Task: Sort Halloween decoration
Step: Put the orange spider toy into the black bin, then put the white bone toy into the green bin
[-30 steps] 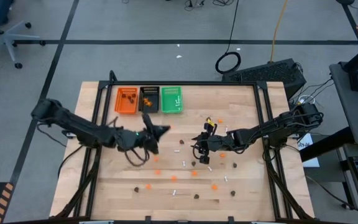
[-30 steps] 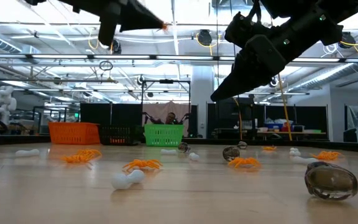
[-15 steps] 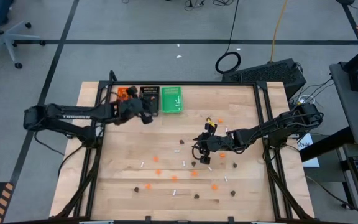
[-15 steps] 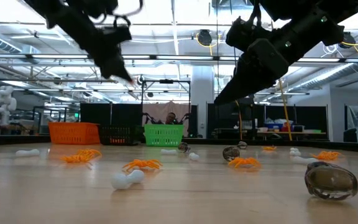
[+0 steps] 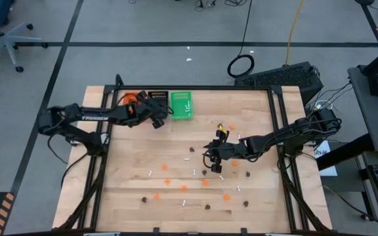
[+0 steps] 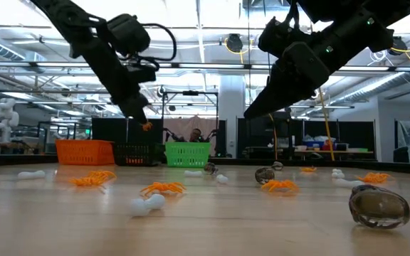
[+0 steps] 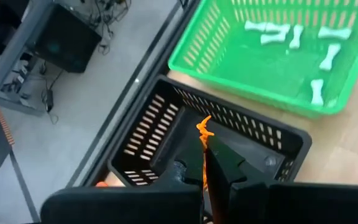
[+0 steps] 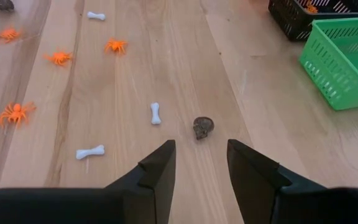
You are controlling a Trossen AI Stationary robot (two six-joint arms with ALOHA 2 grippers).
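An orange spider (image 7: 203,129) is pinched in the left hand (image 7: 205,163), held over the black tray (image 7: 135,149) (drop-off step). Next, the fingers must be parted above the right tray. The right hand (image 8: 199,163) is spread above the table (image 5: 261,196), where trinkets lie scattered.

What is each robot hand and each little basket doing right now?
left gripper: shut on an orange spider, above the black tray.
right gripper: open, empty, over a dark skull.
green tray: holds white bones.
black tray: holds orange spiders.
orange tray: contents hidden.
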